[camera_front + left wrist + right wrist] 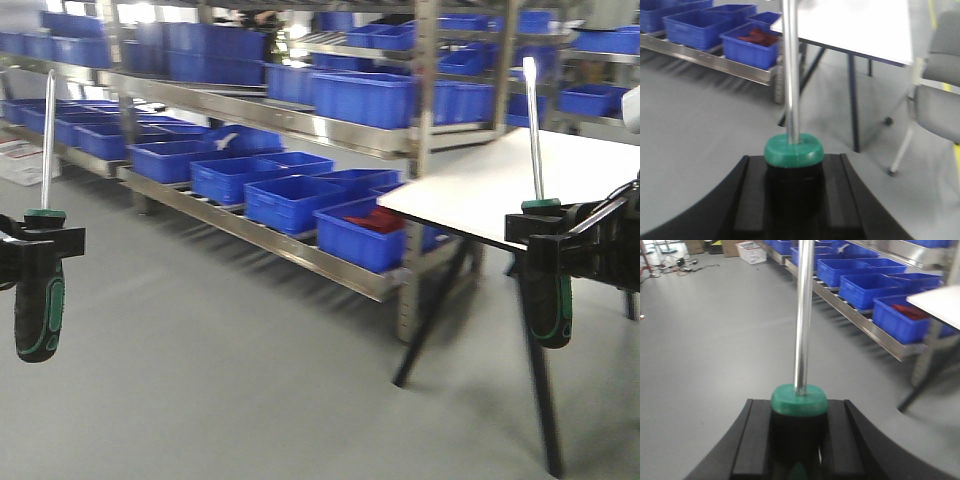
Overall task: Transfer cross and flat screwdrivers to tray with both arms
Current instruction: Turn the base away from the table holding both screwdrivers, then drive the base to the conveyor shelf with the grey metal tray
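My left gripper (40, 240) is shut on a screwdriver (40, 310) with a black and green handle. It holds it upright in the air at the left, steel shaft pointing up. In the left wrist view the green collar (794, 151) sits between the black fingers (747, 200). My right gripper (548, 236) is shut on a second, like screwdriver (550, 305), also upright, at the right beside the white table. Its collar (799, 399) shows between the right fingers (756, 445). I cannot tell which tip is cross and which is flat. The tray is out of view.
A steel rack (300, 255) with several blue bins (290, 200) runs along the back; one bin holds red parts (378, 220). A white folding table (520, 180) on black legs stands at the right. A grey chair (940, 95) stands beyond it. The floor is grey.
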Robot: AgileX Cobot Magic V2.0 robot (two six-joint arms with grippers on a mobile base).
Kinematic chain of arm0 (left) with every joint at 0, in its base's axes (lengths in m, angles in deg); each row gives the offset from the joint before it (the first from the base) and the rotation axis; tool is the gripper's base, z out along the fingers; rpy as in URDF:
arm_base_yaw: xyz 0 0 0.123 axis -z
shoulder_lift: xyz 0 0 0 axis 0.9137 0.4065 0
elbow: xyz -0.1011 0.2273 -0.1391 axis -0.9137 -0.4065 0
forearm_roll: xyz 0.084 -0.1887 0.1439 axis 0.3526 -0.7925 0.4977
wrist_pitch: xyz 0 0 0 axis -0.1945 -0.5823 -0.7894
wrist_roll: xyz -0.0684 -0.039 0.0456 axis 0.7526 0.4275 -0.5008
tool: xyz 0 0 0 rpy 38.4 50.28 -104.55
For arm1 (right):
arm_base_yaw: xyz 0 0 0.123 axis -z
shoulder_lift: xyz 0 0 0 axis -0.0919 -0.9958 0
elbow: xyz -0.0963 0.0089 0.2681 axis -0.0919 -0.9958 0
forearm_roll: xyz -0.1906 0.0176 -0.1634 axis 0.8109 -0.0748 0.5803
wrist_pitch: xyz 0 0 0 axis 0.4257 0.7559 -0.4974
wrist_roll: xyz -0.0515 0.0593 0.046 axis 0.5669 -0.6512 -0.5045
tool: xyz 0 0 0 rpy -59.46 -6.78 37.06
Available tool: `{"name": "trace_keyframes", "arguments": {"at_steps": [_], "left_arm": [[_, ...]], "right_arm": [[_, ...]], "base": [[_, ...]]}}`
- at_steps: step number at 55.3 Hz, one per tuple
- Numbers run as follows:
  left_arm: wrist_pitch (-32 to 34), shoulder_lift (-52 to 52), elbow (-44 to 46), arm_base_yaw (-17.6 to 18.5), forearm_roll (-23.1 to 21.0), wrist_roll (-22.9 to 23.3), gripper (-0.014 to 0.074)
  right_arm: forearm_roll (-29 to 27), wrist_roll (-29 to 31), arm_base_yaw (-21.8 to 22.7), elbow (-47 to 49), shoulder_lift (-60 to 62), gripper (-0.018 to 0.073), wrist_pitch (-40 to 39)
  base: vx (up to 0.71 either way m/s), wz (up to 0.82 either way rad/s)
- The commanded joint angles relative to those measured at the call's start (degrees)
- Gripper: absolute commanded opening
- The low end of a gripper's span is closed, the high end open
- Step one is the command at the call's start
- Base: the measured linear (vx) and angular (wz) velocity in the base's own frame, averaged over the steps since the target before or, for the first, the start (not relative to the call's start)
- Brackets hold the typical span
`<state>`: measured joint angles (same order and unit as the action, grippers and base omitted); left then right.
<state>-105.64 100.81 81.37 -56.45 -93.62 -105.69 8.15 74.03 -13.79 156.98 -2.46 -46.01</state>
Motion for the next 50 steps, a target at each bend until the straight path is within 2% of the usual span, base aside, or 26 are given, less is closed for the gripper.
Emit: {"name": "trace_keyframes", "arguments": {"at_steps": [1, 50], "left_arm": [[4.7, -1.3, 2.0, 0.3, -1.8, 0.1, 0.0003], [4.8, -1.3, 2.0, 0.3, -1.8, 0.1, 0.0003]], "right_arm": [[-1.2, 0.2, 0.1, 2.2, 1.1, -0.0008, -4.8], [-1.2, 0.2, 0.1, 2.2, 1.1, -0.0008, -4.8]], "base": [[0.55, 0.56], [0.56, 0.58]]}}
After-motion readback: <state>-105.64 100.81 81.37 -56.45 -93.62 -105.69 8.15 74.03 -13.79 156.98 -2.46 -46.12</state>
